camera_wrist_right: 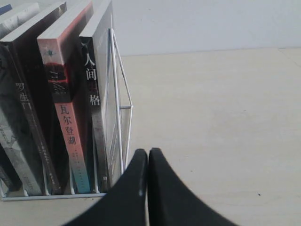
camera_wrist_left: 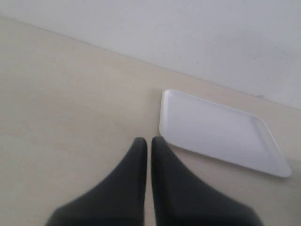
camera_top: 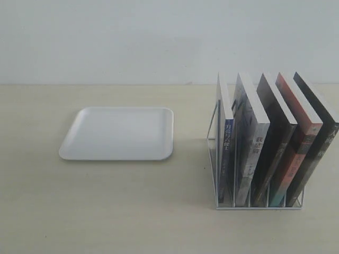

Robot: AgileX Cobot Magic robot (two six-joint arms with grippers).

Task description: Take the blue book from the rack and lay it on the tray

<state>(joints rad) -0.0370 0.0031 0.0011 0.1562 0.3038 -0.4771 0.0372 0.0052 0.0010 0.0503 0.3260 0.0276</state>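
Five books (camera_top: 255,143) lean in the rack (camera_top: 259,207) on a pale table (camera_top: 106,211) — tray (camera_top: 119,133) well apart, white wall (camera_top: 132,37) behind; left gripper (camera_wrist_left: 146,140) and right gripper (camera_wrist_right: 147,151) are pressed together.

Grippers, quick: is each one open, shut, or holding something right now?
Left gripper: shut, holding nothing.
Right gripper: shut, holding nothing.
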